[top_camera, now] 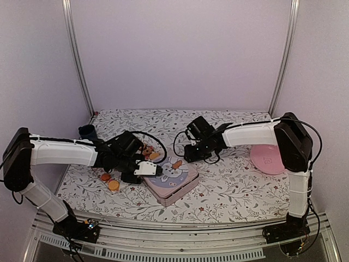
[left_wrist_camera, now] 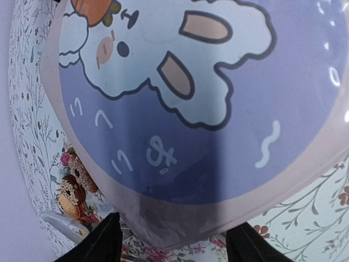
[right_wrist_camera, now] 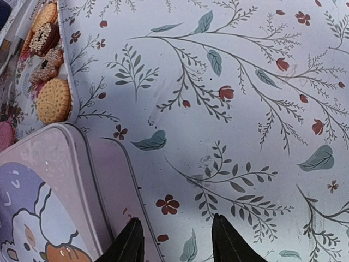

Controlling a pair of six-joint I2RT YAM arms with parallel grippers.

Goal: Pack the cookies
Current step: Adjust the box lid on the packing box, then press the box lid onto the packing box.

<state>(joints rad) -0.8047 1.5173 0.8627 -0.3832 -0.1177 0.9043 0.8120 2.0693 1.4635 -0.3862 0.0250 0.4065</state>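
Top external: left gripper (top_camera: 158, 170) at tin (top_camera: 175, 197) left corner, jaws spread astride it. Right gripper (top_camera: 191, 155) over cloth (top_camera: 240, 180) beyond tin, jaws spread, empty. Cookies (top_camera: 113, 185) in tray left of tin, more behind it. Lid (left_wrist_camera: 229, 153): bunny print, scrawl illegible.

The table (top_camera: 229, 185), spread with a flowered cloth, carries a square tin (top_camera: 172, 180) near the middle of its front edge. Cookies lie in a tray just left of the tin, with more just behind it. A pink plate (top_camera: 267, 159) sits at the right edge and a dark cup (top_camera: 86, 131) in the back left corner.
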